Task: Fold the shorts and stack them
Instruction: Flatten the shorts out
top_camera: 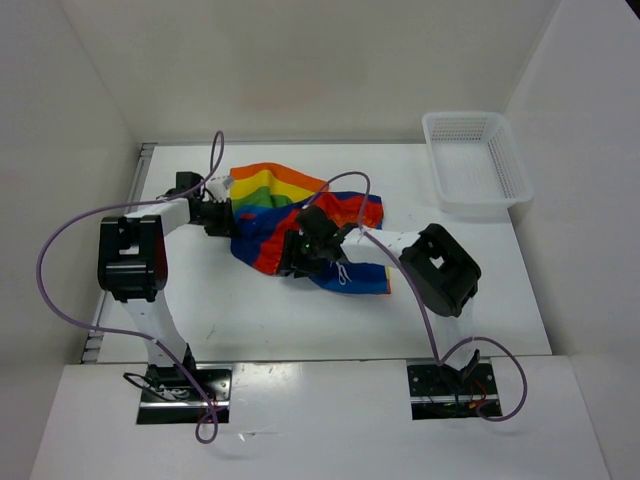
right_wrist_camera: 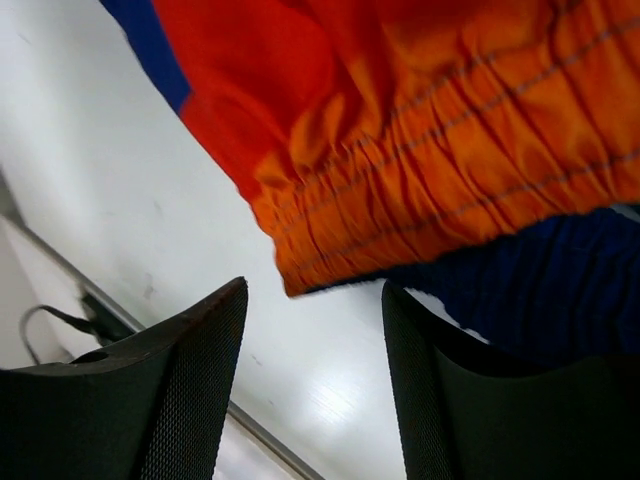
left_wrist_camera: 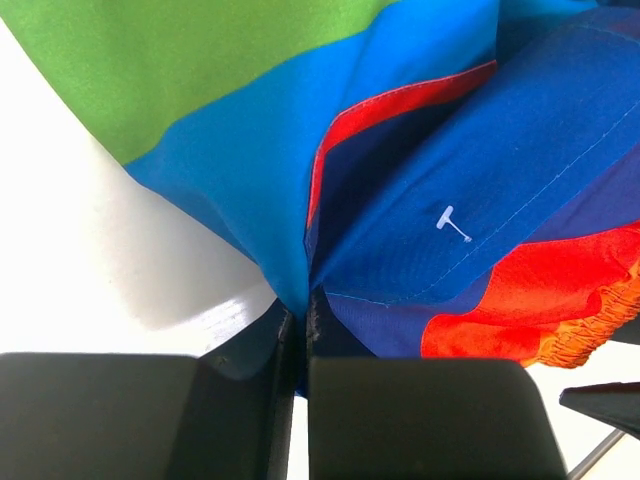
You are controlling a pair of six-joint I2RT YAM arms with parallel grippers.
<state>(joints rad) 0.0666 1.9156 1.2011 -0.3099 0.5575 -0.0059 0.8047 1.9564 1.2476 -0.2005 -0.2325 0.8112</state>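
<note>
Pinching a blue fold of the shorts (top_camera: 270, 190), the left tool (left_wrist_camera: 303, 318) is clamped tight, likely to anchor that side. The right tool (right_wrist_camera: 315, 300) hangs spread wide and empty just above the orange waistband (right_wrist_camera: 420, 200) (poised, I judge, to grip it). The shorts lie crumpled on the surface (top_camera: 480, 290), well apart from the basket (top_camera: 432, 160).

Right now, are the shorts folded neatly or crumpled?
Crumpled, not folded: the shorts lie in an uneven heap, layers overlapping askew, with the left gripper shut on a blue edge.
</note>
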